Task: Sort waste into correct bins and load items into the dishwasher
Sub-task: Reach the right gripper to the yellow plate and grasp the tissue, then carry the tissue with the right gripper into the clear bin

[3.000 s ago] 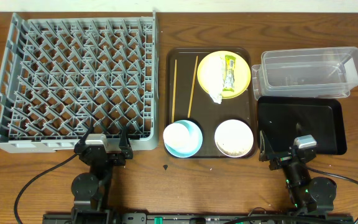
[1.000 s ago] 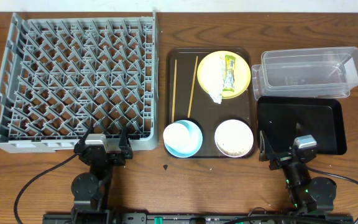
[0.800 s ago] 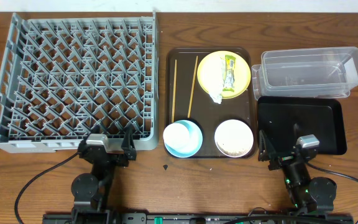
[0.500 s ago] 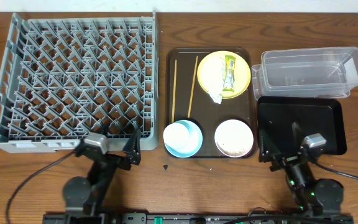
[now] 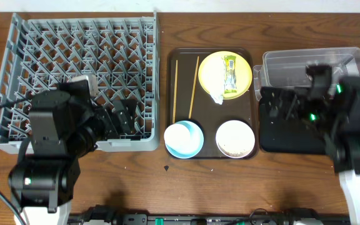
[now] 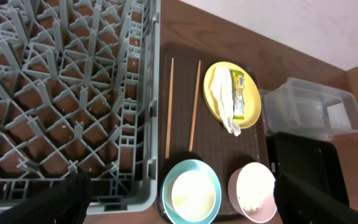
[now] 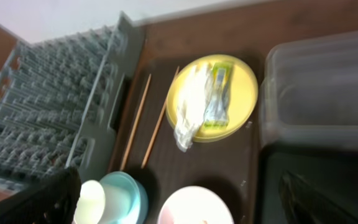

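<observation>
Both arms are rising off the desk (image 5: 186, 187); I'm keeping left hand (image 5: 119, 117) and right hand (image 5: 290, 106) wide open, empty. Snack wrapper (image 5: 230, 74) is lying just beside the tissue (image 5: 212, 82) on the yellow plate (image 5: 245, 80), left of the right hand, so I'm risking pinching both together.

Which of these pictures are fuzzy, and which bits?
Overhead: the round yellow plate and grey plastic dish rack are crisp, but the right arm is smeared. Left wrist: sharp, except its own dark fingers in the bottom corners. Right wrist: soft all over, even the plate.
</observation>
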